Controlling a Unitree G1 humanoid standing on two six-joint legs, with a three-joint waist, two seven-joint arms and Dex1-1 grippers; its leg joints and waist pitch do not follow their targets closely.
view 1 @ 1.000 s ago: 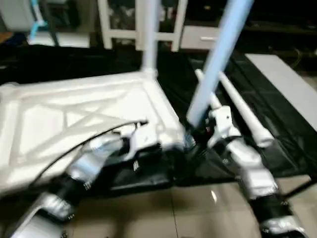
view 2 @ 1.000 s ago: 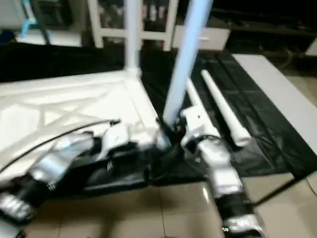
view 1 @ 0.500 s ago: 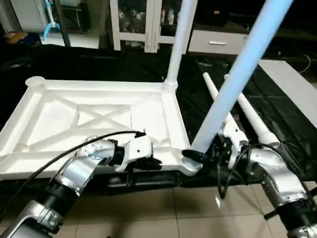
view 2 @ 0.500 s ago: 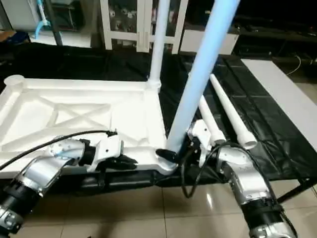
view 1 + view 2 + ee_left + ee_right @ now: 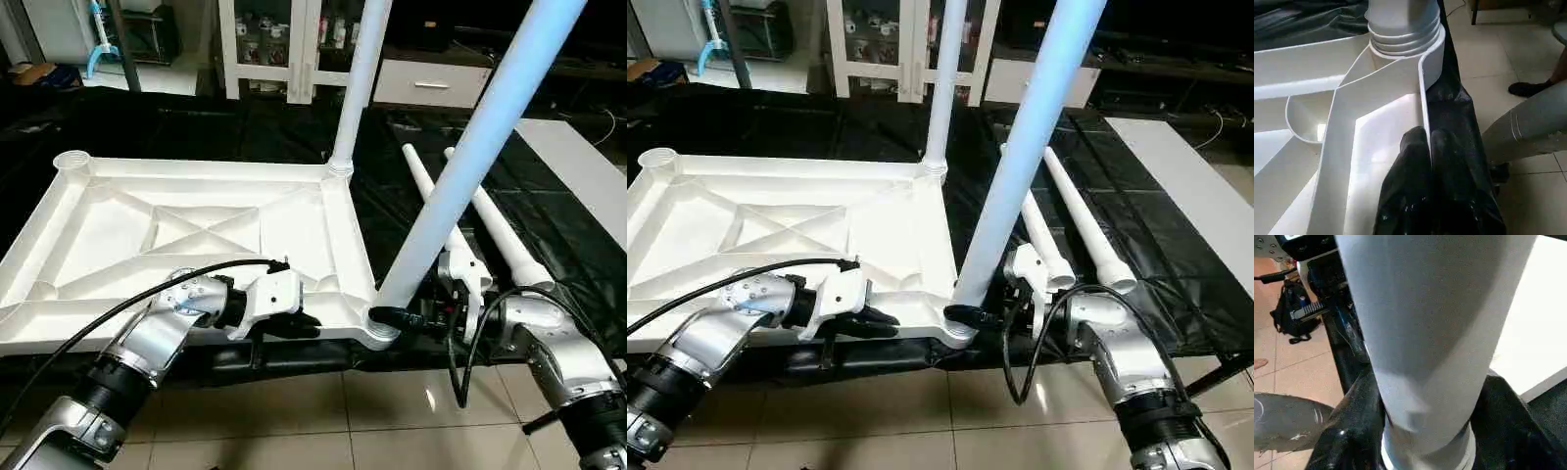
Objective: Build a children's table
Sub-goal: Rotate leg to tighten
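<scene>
Table top (image 5: 196, 235) lies underside up on black sheeting (image 5: 549, 225). Right wrist view: right gripper (image 5: 1425, 431) has both black fingers around the base of the near leg (image 5: 470, 166), standing in its corner socket. Left wrist view: left gripper (image 5: 1430, 142) pinched closed on the top's near rim. Far leg (image 5: 358, 78) stands socketed; two loose legs (image 5: 490, 220) lie alongside. Tiled floor (image 5: 323, 421) below, white cabinet (image 5: 284, 49) behind.

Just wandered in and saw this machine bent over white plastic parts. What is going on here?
A humanoid robot is putting together a children's table. The tabletop lies upside down on black sheeting. One leg already stands in the far corner. The right gripper clasps the base of a second leg at the near corner socket, while the shut left gripper presses on the near rim. Two more legs lie alongside.
</scene>
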